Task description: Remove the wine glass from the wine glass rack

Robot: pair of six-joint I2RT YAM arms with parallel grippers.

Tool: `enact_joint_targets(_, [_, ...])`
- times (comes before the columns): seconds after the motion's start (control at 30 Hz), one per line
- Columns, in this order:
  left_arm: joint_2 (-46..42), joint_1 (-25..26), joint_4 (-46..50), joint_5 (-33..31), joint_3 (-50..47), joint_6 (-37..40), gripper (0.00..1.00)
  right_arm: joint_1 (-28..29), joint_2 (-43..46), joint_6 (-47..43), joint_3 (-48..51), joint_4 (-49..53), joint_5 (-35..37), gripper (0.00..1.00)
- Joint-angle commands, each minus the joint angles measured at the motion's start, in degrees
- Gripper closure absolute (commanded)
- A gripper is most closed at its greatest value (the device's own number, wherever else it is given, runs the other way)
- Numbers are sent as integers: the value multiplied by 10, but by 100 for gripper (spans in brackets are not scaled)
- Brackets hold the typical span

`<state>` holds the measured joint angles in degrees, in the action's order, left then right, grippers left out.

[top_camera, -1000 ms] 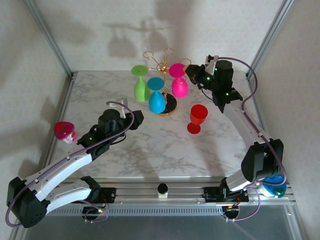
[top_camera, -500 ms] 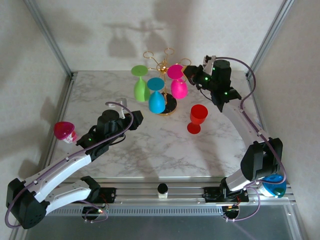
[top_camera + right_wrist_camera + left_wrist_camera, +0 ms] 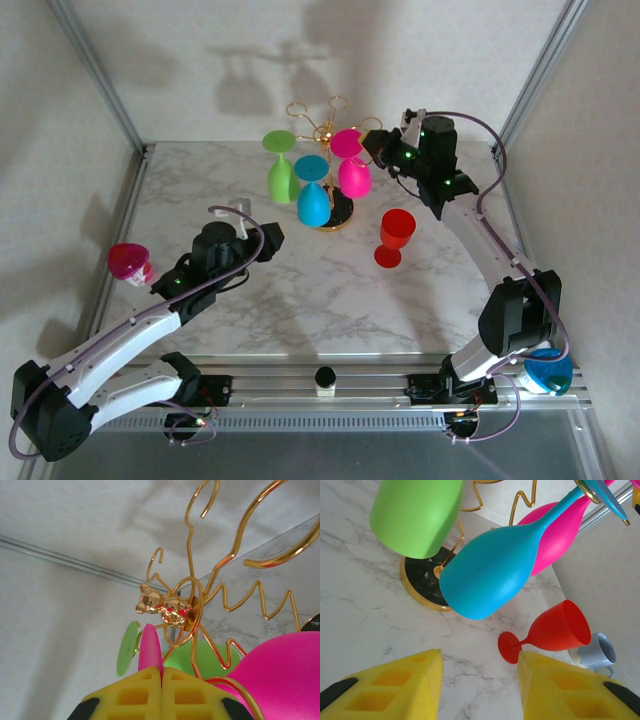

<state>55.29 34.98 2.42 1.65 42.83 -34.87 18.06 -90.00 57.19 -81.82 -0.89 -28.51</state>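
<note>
The gold wire wine glass rack (image 3: 322, 122) stands on its round black base (image 3: 420, 582) at the back of the marble table. Three wine glasses hang upside down from it: green (image 3: 281, 172), blue (image 3: 313, 197) and pink (image 3: 354, 170). My right gripper (image 3: 374, 147) is level with the rack's top on its right side. In the right wrist view the gripper (image 3: 161, 672) is shut on the edge of the pink glass's round foot (image 3: 149, 647), under a gold loop (image 3: 192, 605). My left gripper (image 3: 480, 680) is open and empty, well above the table in front of the blue glass (image 3: 495, 575).
A red wine glass (image 3: 396, 237) stands upright on the table right of the rack. A grey mug (image 3: 597, 652) sits to the right of it. Another pink glass (image 3: 129, 262) is on the table at its left edge, a blue object (image 3: 548, 370) by the right arm's base. Metal frame posts flank the table.
My right gripper has shifted a little left toward the rack's centre, carrying the pink glass's foot and swinging its bowl slightly. The left arm has hardly moved.
</note>
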Motion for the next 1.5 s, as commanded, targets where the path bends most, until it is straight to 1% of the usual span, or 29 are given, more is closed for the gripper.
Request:
enact_joint_targets(0.0, [-14, -7, -6, -9, -8, 2, 56, 8, -4, -14, -22, 0, -1, 100])
enact_joint_targets(0.43, [-23, -9, -5, -9, -11, 1, 56, 17, 29, -25, 1, 18, -3, 100])
enact_joint_targets(0.73, [-25, -9, -5, -8, -13, -1, 56, 20, 57, -15, 32, 9, -5, 100])
enact_joint_targets(0.83, [-30, -10, 5, -21, -10, 5, 56, 20, 66, -3, 47, -1, -13, 100])
enact_joint_targets(1.0, [-37, -12, 13, -22, -7, 9, 56, 23, 80, 0, 64, -1, -18, 100])
enact_joint_targets(1.33, [-39, -15, 28, -24, 1, 17, 55, 32, 133, -14, 103, 21, -19, 100])
enact_joint_targets(1.4, [-38, -16, 37, -28, 6, 19, 52, 36, 147, -18, 112, 30, -16, 100])
enact_joint_targets(1.47, [-36, -16, 43, -28, 8, 21, 52, 40, 160, -20, 123, 34, -17, 100])
